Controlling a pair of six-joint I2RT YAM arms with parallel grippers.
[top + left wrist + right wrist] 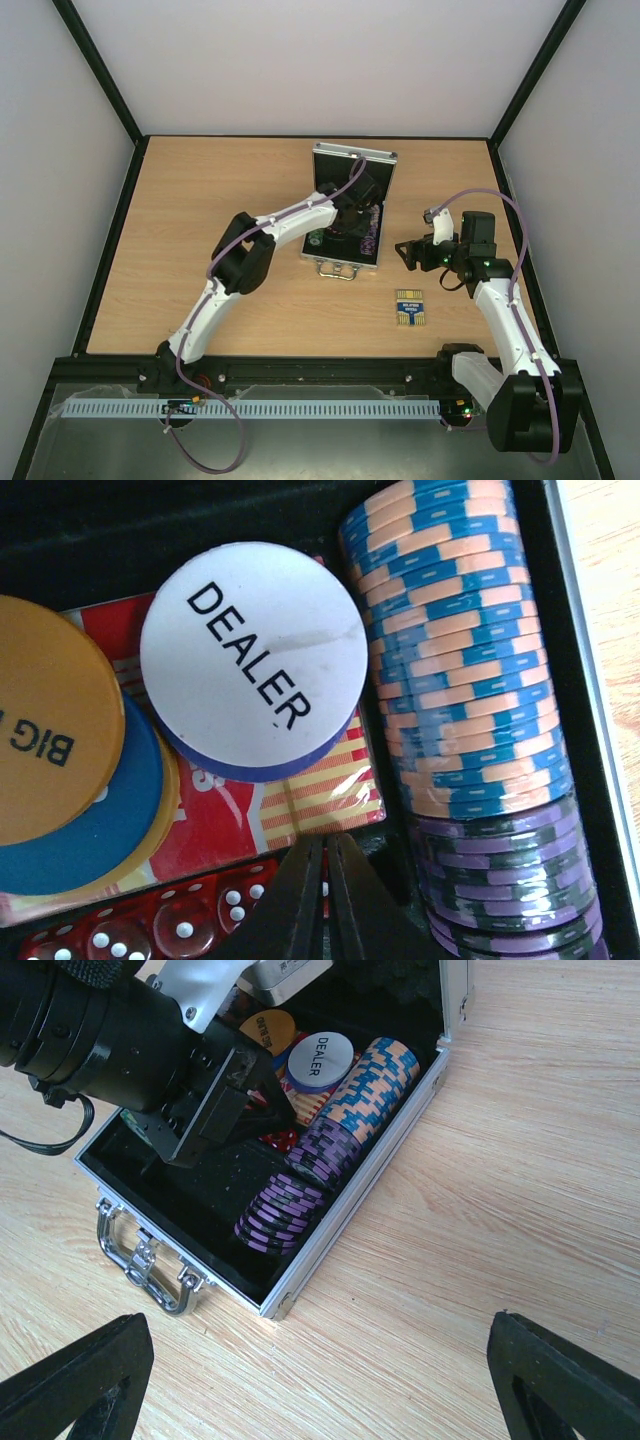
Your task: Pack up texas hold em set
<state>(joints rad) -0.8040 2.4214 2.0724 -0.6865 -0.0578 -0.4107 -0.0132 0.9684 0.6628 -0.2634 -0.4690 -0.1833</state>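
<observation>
One blue deck box only in top view; left jaws clenched, right jaws released

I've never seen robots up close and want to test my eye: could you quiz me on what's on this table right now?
1. True or false: the blue-and-yellow card deck box lies on the wooden table, outside the open silver aluminium case.
2. Which word is printed on the round white disc in the case? A) DEALER B) BANKER C) JOKER
3. Fill in: the left gripper, down inside the case near the tiny red dice, is ___.
Key: 1 true; 2 A; 3 shut.
</observation>
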